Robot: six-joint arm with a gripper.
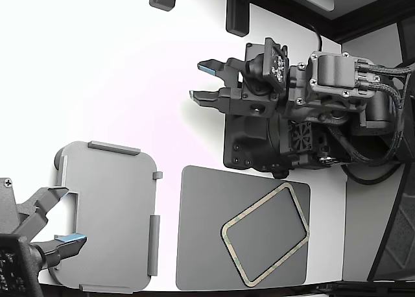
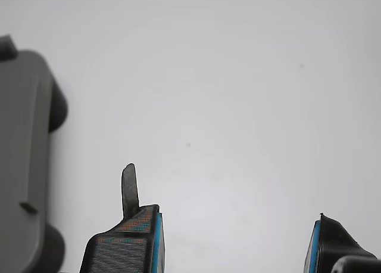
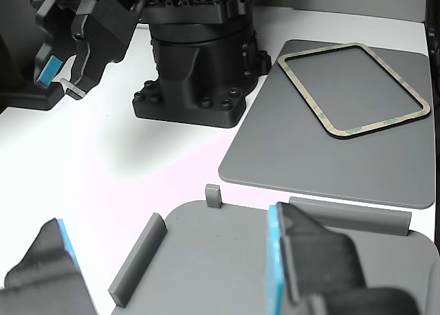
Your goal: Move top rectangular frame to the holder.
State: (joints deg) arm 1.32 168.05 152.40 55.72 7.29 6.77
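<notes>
The top rectangular frame (image 1: 254,206), a thin pale rim with an open middle, lies flat and askew on a dark grey mat (image 1: 201,245) at the exterior view's lower right; it also shows far back in the other view, frame (image 3: 323,51). The holder (image 1: 110,213), a light grey plate with raised edge tabs, lies at the exterior view's lower left, and its edge shows in the wrist view, holder (image 2: 24,166). My gripper (image 1: 202,82) hangs over bare white table, apart from both, open with nothing between its blue-padded fingers (image 2: 134,243).
A second arm's open gripper (image 1: 58,219) hovers over the holder's near-left edge; its fingers (image 3: 302,260) fill the other view's foreground. My arm's black base (image 1: 259,141) stands just behind the mat. Dark fixtures (image 1: 237,15) sit at the table's far edge.
</notes>
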